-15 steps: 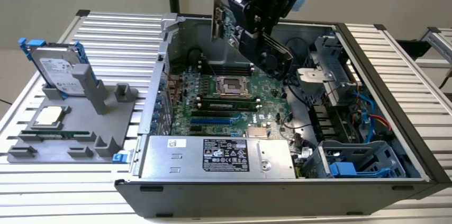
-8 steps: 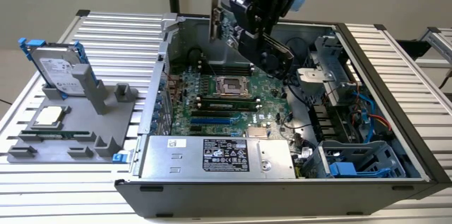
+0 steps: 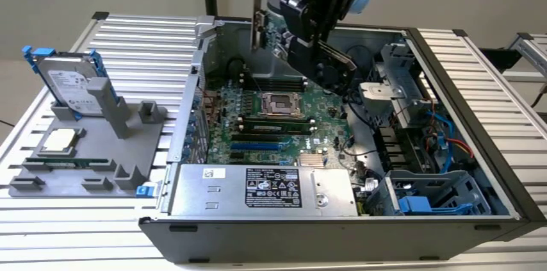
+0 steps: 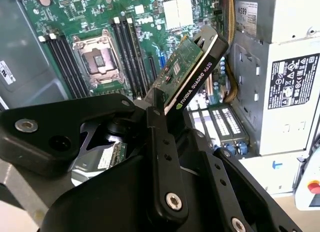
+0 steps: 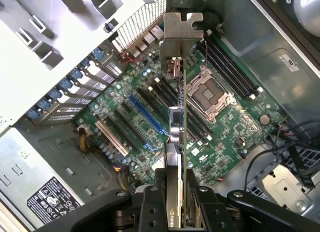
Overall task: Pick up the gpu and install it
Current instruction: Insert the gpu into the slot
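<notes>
Slatted metal tabletop (image 3: pixel 478 47) carries an open black computer case (image 3: pixel 342 239); at upper centre of the exterior view, the black claw (image 5: pixel 175 189) clamps the flat green circuit-board gpu (image 5: pixel 176 132) above the green motherboard (image 3: pixel 282 123). Likely light, stiff, fragile: best gripped by its edges

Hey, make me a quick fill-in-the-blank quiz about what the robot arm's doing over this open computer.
The gripper is shut on the ____.
That card hangs above the green ____ inside the open case.
On the exterior view's left, the hard drive stands in a ____ holder.
Missing words: gpu; motherboard; grey.
</notes>
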Robot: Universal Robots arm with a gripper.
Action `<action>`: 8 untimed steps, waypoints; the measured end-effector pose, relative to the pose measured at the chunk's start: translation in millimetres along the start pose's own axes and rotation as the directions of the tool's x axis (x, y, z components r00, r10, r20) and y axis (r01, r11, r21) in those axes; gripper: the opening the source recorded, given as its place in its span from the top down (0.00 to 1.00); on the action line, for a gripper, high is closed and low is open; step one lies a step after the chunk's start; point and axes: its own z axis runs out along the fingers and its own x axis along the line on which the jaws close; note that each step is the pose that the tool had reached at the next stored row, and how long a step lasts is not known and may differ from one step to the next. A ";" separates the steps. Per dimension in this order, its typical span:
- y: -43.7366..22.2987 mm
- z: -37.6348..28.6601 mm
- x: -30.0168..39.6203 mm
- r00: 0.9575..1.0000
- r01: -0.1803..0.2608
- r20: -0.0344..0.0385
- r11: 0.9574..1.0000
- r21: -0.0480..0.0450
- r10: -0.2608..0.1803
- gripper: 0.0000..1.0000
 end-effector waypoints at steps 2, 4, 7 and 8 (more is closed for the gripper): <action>0.0 0.0 0.0 1.000 0.013 -0.001 1.000 0.000 -0.013 1.00; 0.0 0.0 0.0 1.000 0.026 -0.001 1.000 0.000 -0.026 1.00; 0.0 0.0 0.0 0.999 0.045 -0.002 0.999 -0.001 -0.045 1.00; 0.0 0.0 0.0 0.999 0.052 -0.002 0.999 -0.001 -0.052 1.00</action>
